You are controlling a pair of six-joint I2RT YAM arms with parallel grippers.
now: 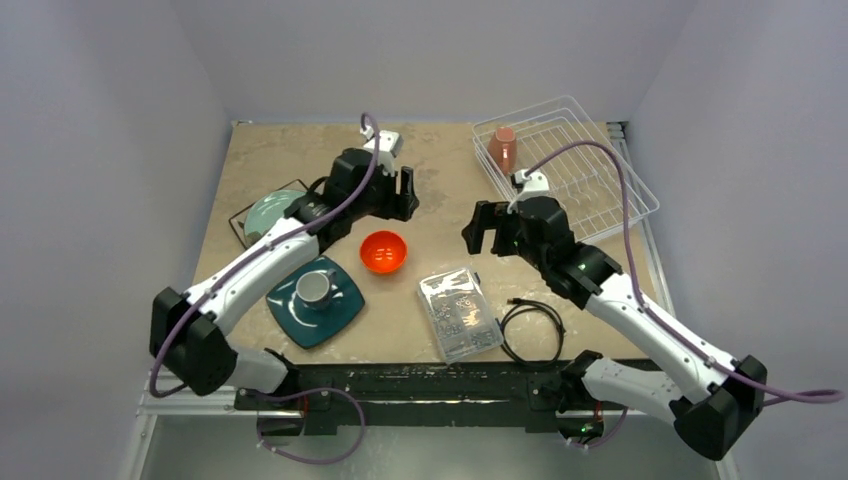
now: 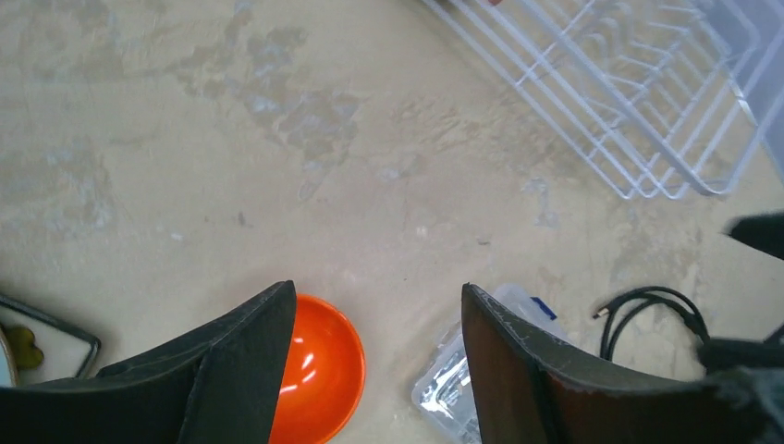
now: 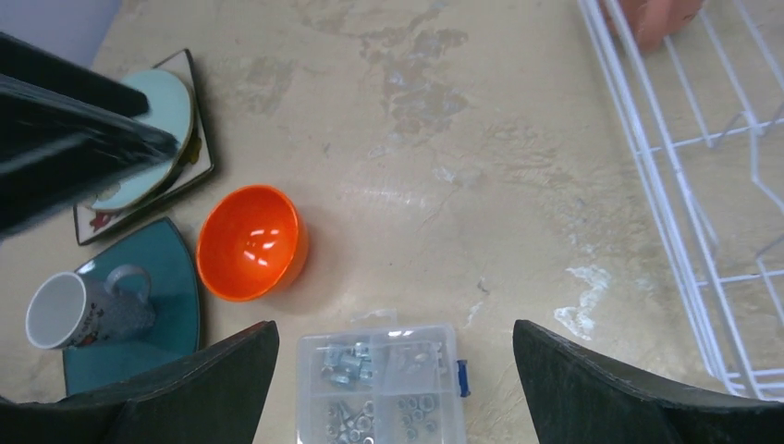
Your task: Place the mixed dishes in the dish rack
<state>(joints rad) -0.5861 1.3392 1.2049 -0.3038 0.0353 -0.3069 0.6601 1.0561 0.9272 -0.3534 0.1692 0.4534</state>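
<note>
**Both tools open and empty; only the cup sits in the rack**

Several things show only in part. The white floral square plate [image 1: 243, 220] lies under the pale green round plate [image 1: 270, 211], so only its dark-edged corners peek out. In the left wrist view, one finger [image 2: 231, 370] covers the left side of the orange bowl [image 1: 383, 251], and the clear plastic box [image 1: 458, 313] runs off the bottom edge. In the right wrist view, the pink cup [image 1: 503, 148] is cut by the top edge. The left arm there is only a dark blur at the upper left.

The dish rack [image 1: 610, 190] stands at the far right of the surface [image 1: 440, 160]. Its long axis runs from the far side down toward the near right. The cup stands in its far-left corner, and I cannot tell whether its mouth faces up or down.

The bowl sits mouth up near the middle. The grey mug [image 1: 317, 288] appears upright on the dark teal square plate [image 1: 345, 315], which is set cornerwise at the near left. The two stacked plates lie just beyond it.

The left tool [image 1: 405, 190] hangs above the surface just beyond the bowl, jaws apart with nothing between them. The right tool [image 1: 480, 228] hangs beside the rack's near-left end, jaws spread wide and empty. A coiled black cable [image 1: 530, 325] lies just right of the box.
</note>
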